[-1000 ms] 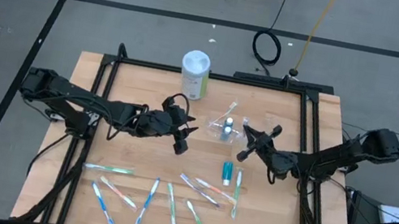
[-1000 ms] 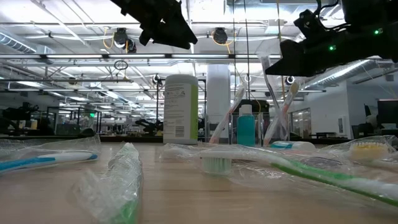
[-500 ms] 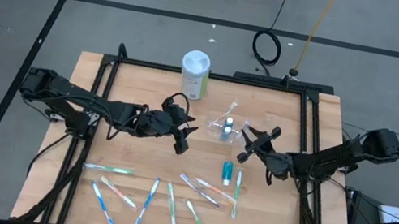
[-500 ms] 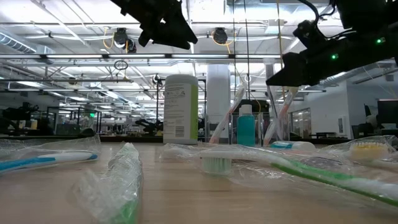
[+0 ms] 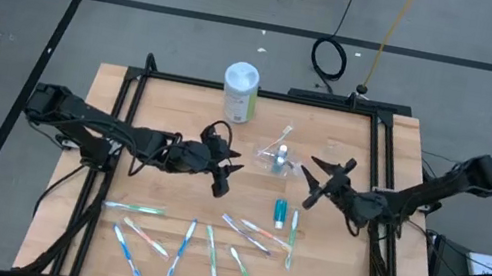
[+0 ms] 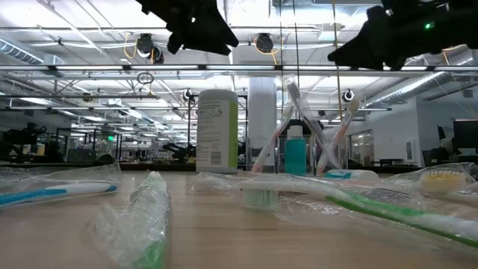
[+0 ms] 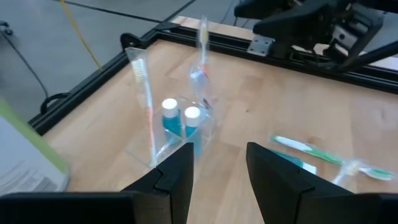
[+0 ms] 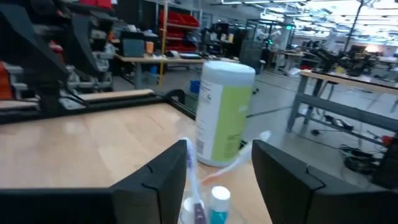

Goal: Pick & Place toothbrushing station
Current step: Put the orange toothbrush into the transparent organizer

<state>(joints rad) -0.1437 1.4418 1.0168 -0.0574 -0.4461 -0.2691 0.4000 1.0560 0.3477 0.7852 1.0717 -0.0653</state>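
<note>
Near the middle of the desk, a little toward its far edge, the clear cup stands upright with two teal toothpaste tubes and now three toothbrushes leaning out of it. A second ago the right tool was closed on a toothbrush right at the cup; since then it has spread its fingers, let the brush go and drawn back toward the right edge, so it hangs just beside the cup, fingers wide and empty. In the level view one more brush than before stands crossed against the others above the teal tube, which suggests that placement is finished. The left tool has not moved: it hovers on the cup's other side, well above the desk and angled toward it, its fingers parted and holding nothing. A third teal toothpaste tube lies on the desk between the cup and the near edge, and about nine wrapped toothbrushes are scattered in a row along the near edge, so most of the filling looks yet to be done. The white-lidded green canister stands by the far edge, apart from the cup. My guess is the right arm is freeing itself to fetch another piece.
</note>
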